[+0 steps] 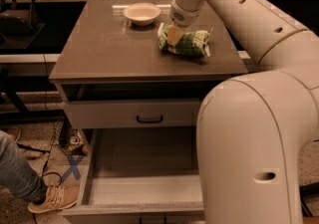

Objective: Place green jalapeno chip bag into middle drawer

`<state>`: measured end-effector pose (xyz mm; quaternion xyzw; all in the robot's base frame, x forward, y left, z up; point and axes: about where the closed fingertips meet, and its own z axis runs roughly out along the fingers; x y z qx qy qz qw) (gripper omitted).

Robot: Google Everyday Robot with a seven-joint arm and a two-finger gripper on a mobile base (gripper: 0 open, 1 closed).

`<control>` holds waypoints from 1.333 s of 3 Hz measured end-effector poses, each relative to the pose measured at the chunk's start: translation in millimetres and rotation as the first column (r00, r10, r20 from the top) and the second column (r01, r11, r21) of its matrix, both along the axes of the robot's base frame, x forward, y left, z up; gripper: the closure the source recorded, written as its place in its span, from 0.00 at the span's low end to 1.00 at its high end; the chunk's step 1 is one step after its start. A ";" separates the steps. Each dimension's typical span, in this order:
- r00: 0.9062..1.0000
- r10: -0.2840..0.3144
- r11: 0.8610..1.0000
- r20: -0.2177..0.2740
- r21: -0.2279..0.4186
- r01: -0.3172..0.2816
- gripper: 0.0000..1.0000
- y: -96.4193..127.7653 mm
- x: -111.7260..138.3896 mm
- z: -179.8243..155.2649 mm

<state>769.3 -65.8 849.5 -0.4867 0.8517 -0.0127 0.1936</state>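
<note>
The green jalapeno chip bag (pixel 188 42) lies on the brown cabinet top (pixel 109 49), right of centre near the back. My gripper (pixel 173 35) reaches down from the white arm onto the bag's left end, and its pale fingers touch the foil. The middle drawer (pixel 142 168) is pulled open below, a shallow grey box with a bare floor; its right part is hidden behind my arm. The top drawer (pixel 134 113) is shut, with a black bar handle.
A cream bowl (pixel 142 13) stands at the back of the cabinet top, left of the bag. A person's leg and tan shoe (pixel 52 198) are on the floor at the lower left. My large white arm (pixel 249 143) fills the right side.
</note>
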 end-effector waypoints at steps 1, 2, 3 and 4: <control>0.998 -0.015 0.997 0.067 0.075 0.010 0.95 -12.6 -18.9 27.3; 0.981 -0.044 0.986 0.189 0.165 0.012 1.00 -37.2 -64.0 76.1; 0.968 -0.029 0.969 0.249 0.246 -0.034 1.00 -45.7 -129.8 104.3; 0.978 0.011 0.939 0.206 0.335 -0.081 1.00 -59.5 -187.9 96.2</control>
